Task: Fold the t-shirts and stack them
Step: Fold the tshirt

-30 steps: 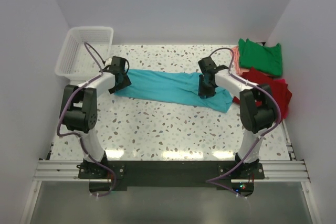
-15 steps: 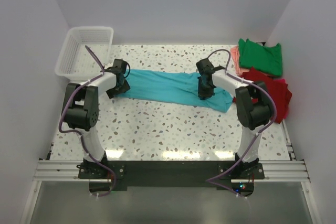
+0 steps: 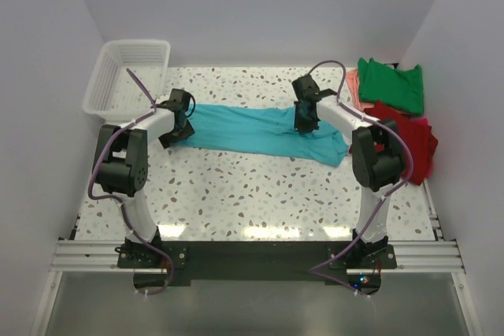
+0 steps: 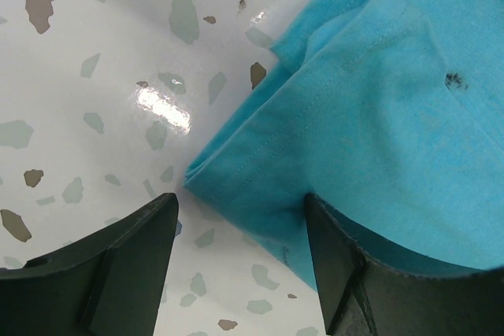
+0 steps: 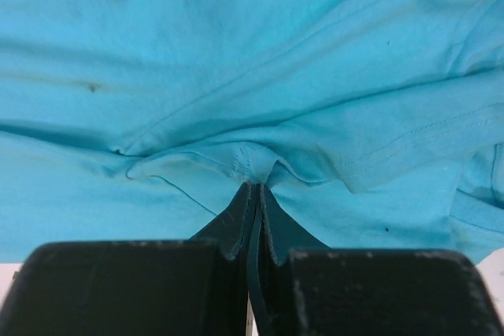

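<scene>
Left gripper (image 4: 240,222): wide open. Its jaws stand either side of the shirt's folded corner and hold nothing.
Right gripper (image 5: 253,194): closed, with a small pinch of cloth in it.
Turquoise t-shirt (image 3: 252,131): it lies as a long band across the middle of the table (image 3: 236,186), between both grippers.
Handling: soft and light, so it will likely sag and wrinkle — you should take it at hems and corners, through all layers.
Look: plain cotton, stitched hems, a few dark specks.
Far right: red t-shirt (image 3: 413,143), and beyond it green t-shirt (image 3: 391,84) lying on salmon-pink t-shirt (image 3: 354,88).

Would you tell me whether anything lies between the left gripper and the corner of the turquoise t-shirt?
Nothing visible does: the left gripper is open, and its fingers straddle the corner of the turquoise t-shirt.
</scene>
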